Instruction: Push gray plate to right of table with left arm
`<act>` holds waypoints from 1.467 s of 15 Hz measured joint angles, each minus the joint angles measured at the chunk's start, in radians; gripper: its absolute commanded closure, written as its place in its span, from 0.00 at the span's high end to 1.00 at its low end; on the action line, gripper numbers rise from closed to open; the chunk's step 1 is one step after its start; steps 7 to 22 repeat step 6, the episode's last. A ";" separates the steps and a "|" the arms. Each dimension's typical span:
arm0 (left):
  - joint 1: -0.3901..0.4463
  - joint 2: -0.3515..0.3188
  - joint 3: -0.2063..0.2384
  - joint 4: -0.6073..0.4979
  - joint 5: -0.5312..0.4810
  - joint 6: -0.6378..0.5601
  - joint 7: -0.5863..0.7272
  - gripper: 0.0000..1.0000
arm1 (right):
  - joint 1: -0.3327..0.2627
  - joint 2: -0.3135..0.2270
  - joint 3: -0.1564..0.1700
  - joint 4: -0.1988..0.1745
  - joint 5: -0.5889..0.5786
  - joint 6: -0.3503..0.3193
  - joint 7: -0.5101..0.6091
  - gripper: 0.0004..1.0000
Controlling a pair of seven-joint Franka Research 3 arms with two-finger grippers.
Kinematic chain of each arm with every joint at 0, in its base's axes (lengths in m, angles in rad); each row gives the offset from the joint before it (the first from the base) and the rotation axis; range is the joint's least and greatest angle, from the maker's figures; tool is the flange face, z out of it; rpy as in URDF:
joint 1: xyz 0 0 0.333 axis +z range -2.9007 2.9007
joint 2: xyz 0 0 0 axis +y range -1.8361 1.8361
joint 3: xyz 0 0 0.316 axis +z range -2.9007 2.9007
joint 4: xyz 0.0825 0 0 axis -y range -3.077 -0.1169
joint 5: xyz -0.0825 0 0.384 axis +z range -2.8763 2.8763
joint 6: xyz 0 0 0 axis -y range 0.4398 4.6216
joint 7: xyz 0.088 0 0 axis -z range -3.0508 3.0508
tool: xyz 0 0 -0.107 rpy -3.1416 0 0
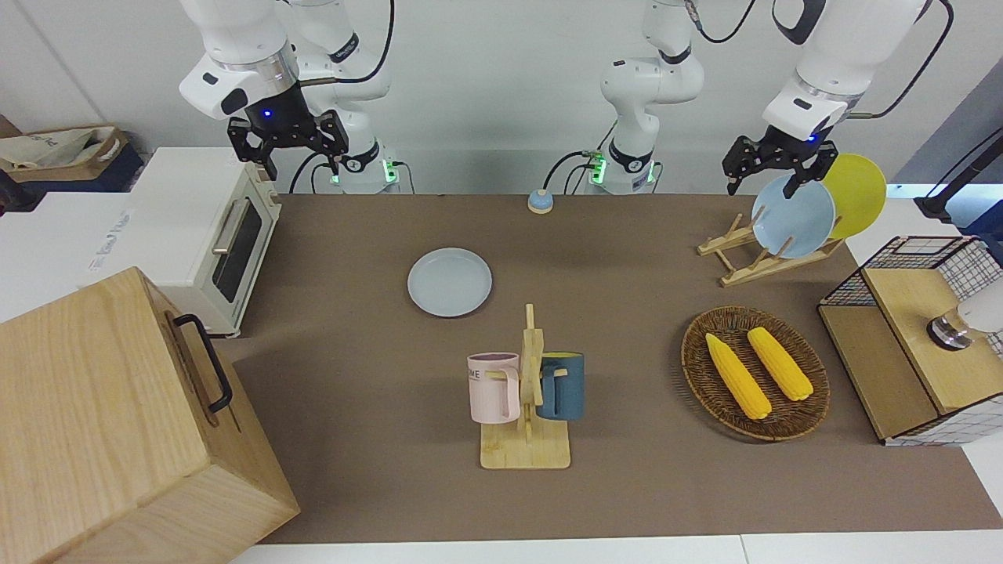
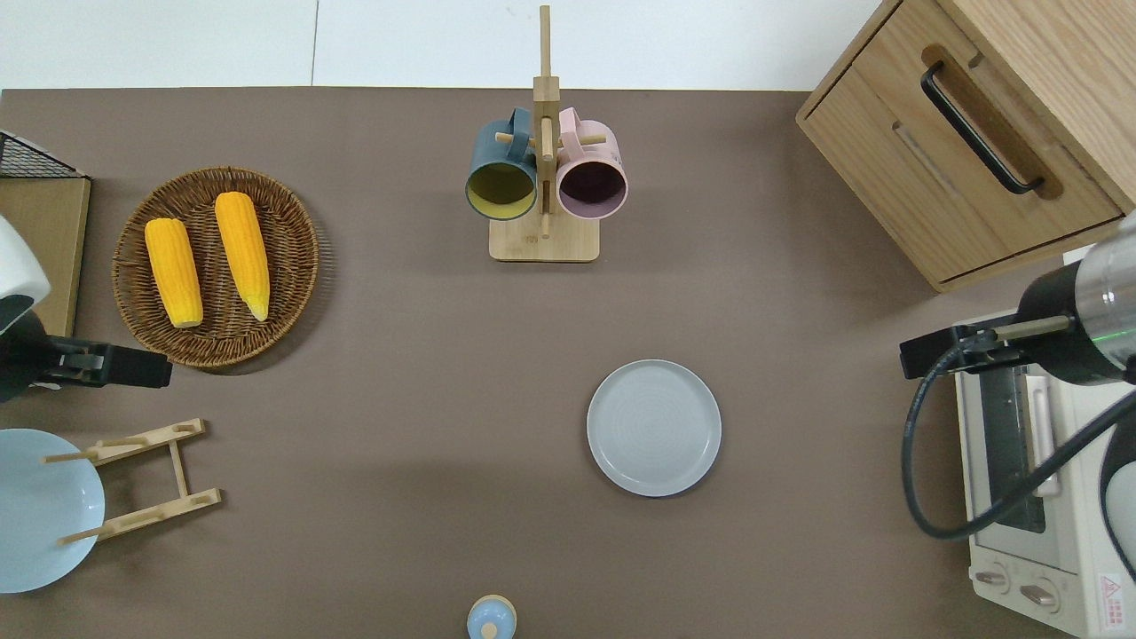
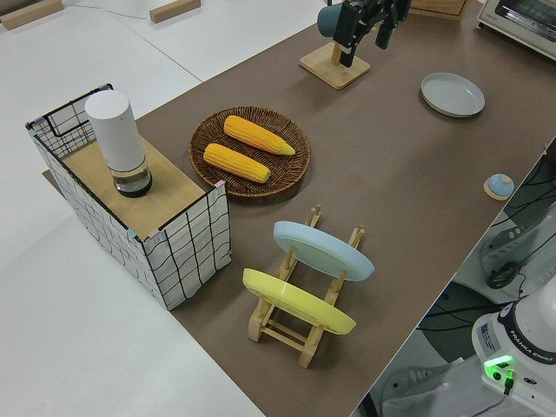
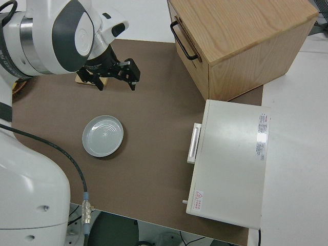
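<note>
The gray plate (image 1: 450, 282) (image 2: 654, 428) (image 3: 453, 94) (image 4: 103, 136) lies flat on the brown table (image 1: 627, 486), nearer to the robots than the mug stand and a little toward the right arm's end. My left gripper (image 1: 762, 188) (image 2: 106, 366) (image 3: 365, 39) hangs open and empty in the air at the left arm's end. It is over the strip between the wicker basket and the plate rack, well apart from the gray plate. The right arm is parked, and its gripper (image 1: 302, 160) (image 4: 117, 84) is open.
Mug stand (image 2: 543, 177) with a pink and a dark blue mug. Wicker basket (image 2: 293, 266) with two corn cobs. Wooden rack (image 1: 752, 262) with a sky-blue and a yellow plate. Wire crate (image 1: 940, 258) with a white cylinder. Toaster oven (image 1: 227, 235) and wooden cabinet (image 1: 117, 423) at the right arm's end. Small blue knob (image 1: 540, 201).
</note>
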 measured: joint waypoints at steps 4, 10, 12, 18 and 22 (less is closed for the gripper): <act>0.000 0.001 0.002 0.001 0.003 -0.001 0.000 1.00 | 0.000 0.000 0.000 0.000 0.000 0.000 0.000 0.98; 0.000 0.001 0.010 0.001 0.003 -0.001 0.000 1.00 | 0.000 0.000 0.000 0.000 0.000 0.000 0.000 0.98; 0.000 0.001 0.010 0.001 0.003 -0.001 0.000 1.00 | 0.000 0.000 0.000 0.000 0.000 0.000 0.000 0.98; 0.000 0.001 0.010 0.001 0.003 -0.001 0.000 1.00 | 0.000 0.000 0.000 0.000 0.000 0.000 0.000 0.98; 0.000 0.001 0.010 0.001 0.003 -0.001 0.000 1.00 | 0.000 0.000 0.000 0.000 0.000 0.000 0.000 0.98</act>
